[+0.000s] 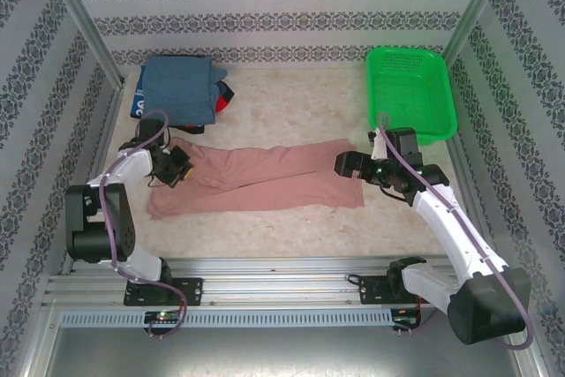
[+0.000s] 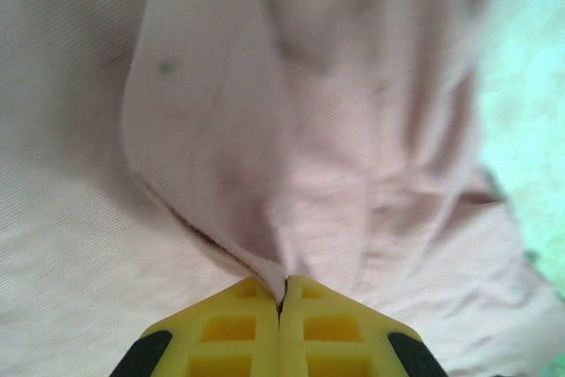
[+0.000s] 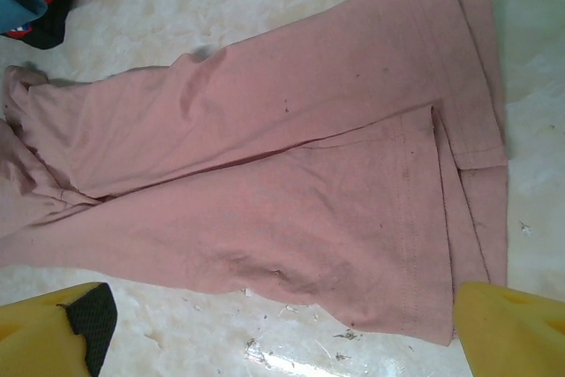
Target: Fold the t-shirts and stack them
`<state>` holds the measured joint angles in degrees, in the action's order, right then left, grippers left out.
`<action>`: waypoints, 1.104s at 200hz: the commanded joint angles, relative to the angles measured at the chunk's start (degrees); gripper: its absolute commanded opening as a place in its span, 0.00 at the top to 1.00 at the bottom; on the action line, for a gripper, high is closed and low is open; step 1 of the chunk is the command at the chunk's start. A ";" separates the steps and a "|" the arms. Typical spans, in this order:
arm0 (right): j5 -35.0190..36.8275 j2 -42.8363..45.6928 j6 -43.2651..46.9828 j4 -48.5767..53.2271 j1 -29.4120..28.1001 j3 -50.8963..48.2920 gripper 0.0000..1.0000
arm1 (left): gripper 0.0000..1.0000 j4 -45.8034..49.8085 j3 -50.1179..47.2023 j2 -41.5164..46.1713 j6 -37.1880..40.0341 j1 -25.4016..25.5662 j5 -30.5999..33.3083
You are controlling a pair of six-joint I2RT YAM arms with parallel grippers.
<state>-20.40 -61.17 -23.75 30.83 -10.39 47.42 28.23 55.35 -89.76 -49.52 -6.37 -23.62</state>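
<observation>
Pink t-shirt [image 1: 265,178] is stretched across the desk [image 1: 291,112], thin fold clamped by left fingers [image 2: 229,333], right fingers [image 3: 503,333] spread wide over its hem — could be yanked loose or bunched if lifted one-sided.

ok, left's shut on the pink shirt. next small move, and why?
Probably lower the right gripper and close on the hem end of the pink shirt: its jaws stand open over it, and the left gripper is shut on the other end.

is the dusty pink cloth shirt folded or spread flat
Folded: the dusty pink cloth shirt lies as a long narrow band, layers overlapping at its hem.
</observation>
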 commanded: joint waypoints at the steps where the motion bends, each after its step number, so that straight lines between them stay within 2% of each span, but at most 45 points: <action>1: 0.99 -0.84 0.90 -1.47 -0.70 1.05 0.02 | 1.00 -5.40 4.70 -2.85 -2.72 0.31 -3.00; 65: 1.36 -3.21 0.30 -2.30 -0.66 -0.22 0.02 | 1.00 -9.16 12.31 -13.73 -3.86 0.81 -6.42; 75: 2.09 -3.96 0.06 -1.39 -0.64 -0.18 0.02 | 0.94 -9.76 12.61 -15.19 -3.92 0.99 -6.70; 96: 4.33 -5.19 -0.65 1.96 -0.68 0.03 0.02 | 0.73 -11.94 12.33 -15.69 -4.38 1.36 -6.88; 111: 4.37 -6.26 -1.13 5.30 -0.81 0.39 0.02 | 0.53 -13.15 11.72 -13.23 -4.97 1.41 -6.35; 123: 3.88 -6.89 -2.71 7.71 -1.09 0.17 0.02 | 0.41 -11.50 12.00 -10.64 -4.56 1.44 -5.93; 145: 2.81 -7.73 -6.57 12.94 -1.53 -1.04 0.05 | 0.28 -5.60 11.94 -3.85 -2.03 1.32 -4.39; 174: -0.42 -7.27 -11.15 9.21 -2.26 -5.38 0.13 | 0.21 5.61 8.26 5.73 2.76 0.31 -2.07; 192: -2.41 -9.67 -12.87 6.30 -2.56 -6.63 0.22 | 0.21 13.51 3.74 9.80 6.43 -0.75 0.74; 221: -3.36 -14.22 -13.25 4.68 -3.07 -6.81 0.31 | 0.23 15.18 -7.77 16.87 7.20 -5.39 2.55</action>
<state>-21.78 -72.73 -34.83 37.67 -12.88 41.21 33.78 56.21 -75.68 -45.74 -7.97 -24.73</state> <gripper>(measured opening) 0.713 0.772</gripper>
